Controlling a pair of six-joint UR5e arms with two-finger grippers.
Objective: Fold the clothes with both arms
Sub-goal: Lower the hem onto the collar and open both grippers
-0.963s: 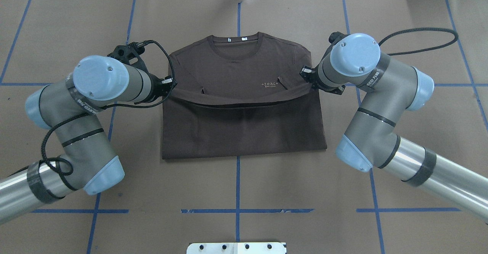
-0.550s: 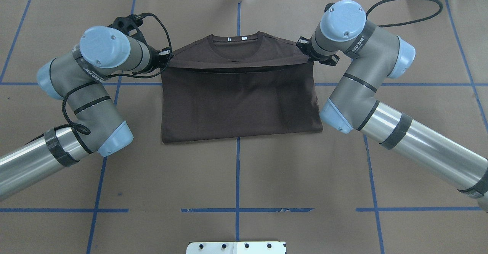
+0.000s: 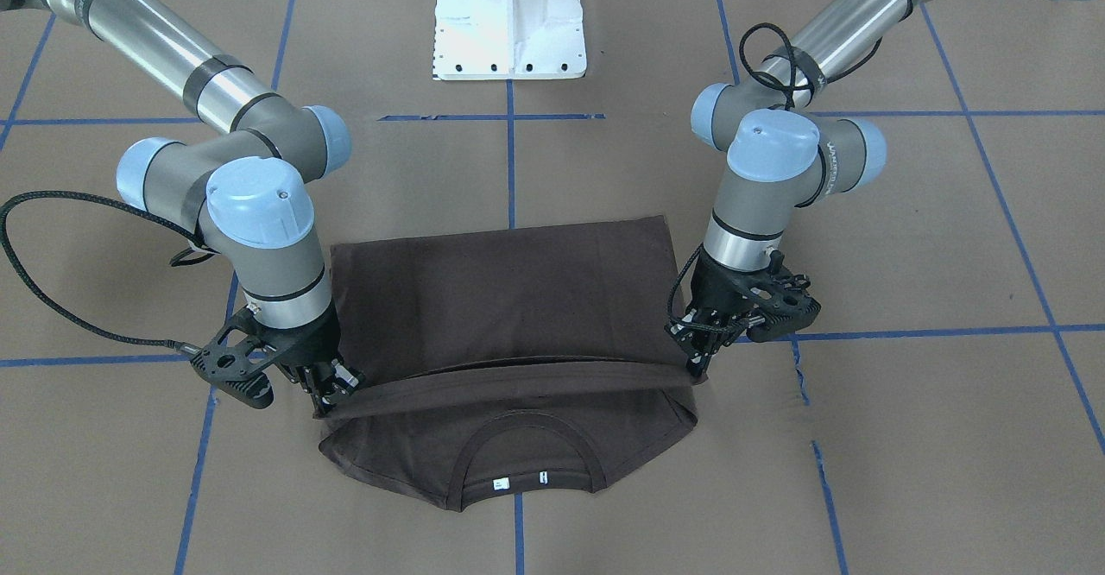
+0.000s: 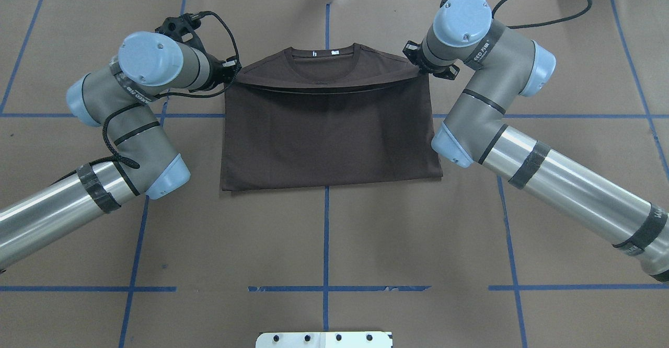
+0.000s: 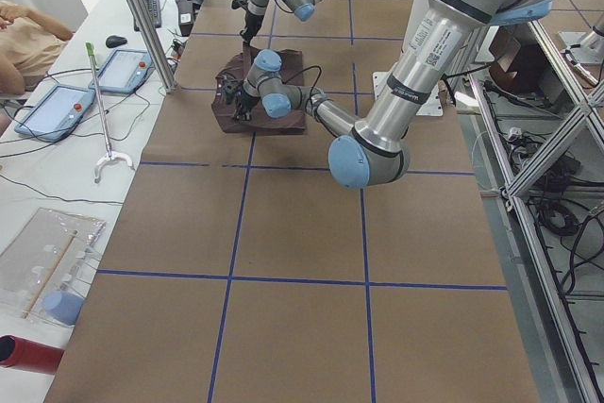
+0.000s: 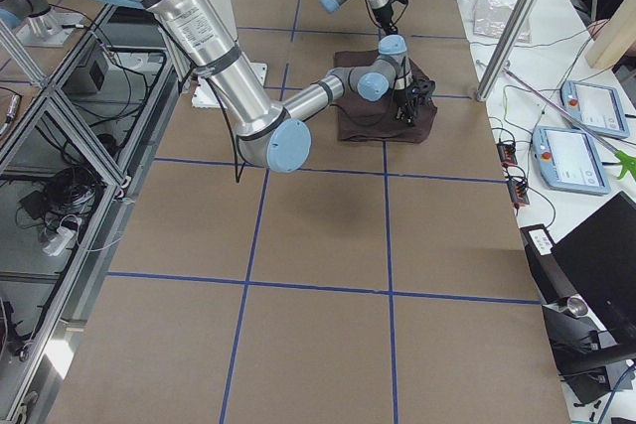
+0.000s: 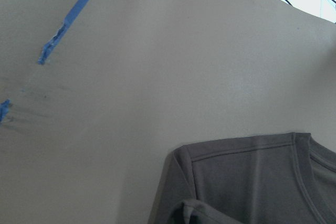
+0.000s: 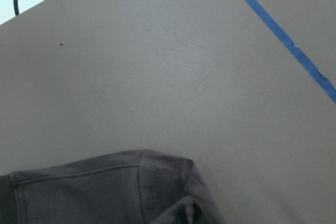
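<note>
Hem [image 4: 329, 88] of the T-shirt [image 4: 329, 134], gripped at both corners by the closed left tool [image 4: 232, 71] and right tool [image 4: 415, 61], has moved further over the body and now hangs just before the collar [image 4: 357, 59], so the fold on the table [image 4: 313, 243] seems almost finished.

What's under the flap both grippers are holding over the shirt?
Beneath it, more of the same T-shirt. Only its shoulders, ribbed neck and white tags show past the flap's edge; the chest is covered.
</note>
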